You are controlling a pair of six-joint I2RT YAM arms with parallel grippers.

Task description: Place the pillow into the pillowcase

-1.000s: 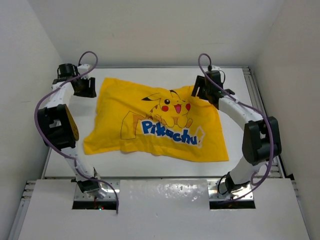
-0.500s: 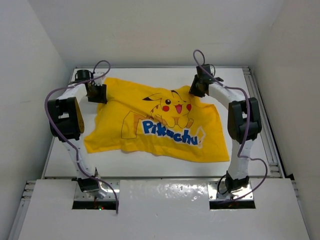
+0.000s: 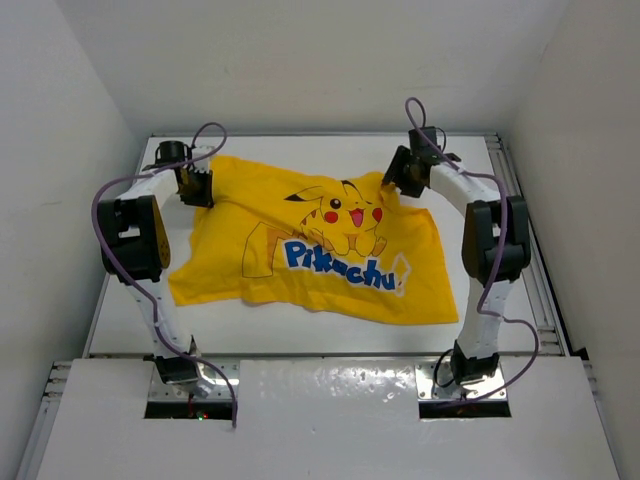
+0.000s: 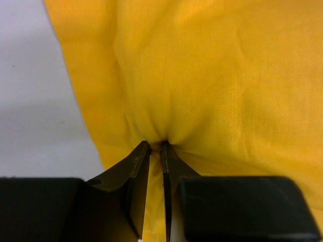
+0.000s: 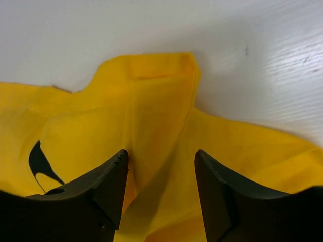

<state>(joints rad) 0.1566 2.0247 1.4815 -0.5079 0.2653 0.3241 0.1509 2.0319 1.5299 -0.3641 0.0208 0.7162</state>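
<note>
Since the frame half a second back, your right gripper [image 5: 161, 154] has slid slightly rightward along the far edge of the pillowcase [image 3: 320, 250], while your left arm has barely shifted.

Bright yellow, with its cartoon and blue lettering facing up, the pillowcase lies spread across the middle of the white table [image 3: 300, 335]. Its far edge runs between your two grippers. Its left edge slants outward toward the near left corner, and its right edge ends near the right arm's upright link.

Your left gripper [image 4: 155, 145] sits by the left edge, a little nearer than the far left corner, with its fingers pinched together on a small gathered tuck of yellow fabric. Creases radiate from the pinch.

Your right gripper sits at the far right corner, with its jaws spread apart. A raised fold of yellow cloth lies between them, and you cannot tell whether either finger touches it. Just beyond it, the corner flap ends against bare table.

A bare strip of table lies between the near edge of the cloth and the arm bases. Narrower strips run along the far side and the right rail [image 3: 520, 200]. White walls [image 3: 300, 60] close in on three sides.
</note>
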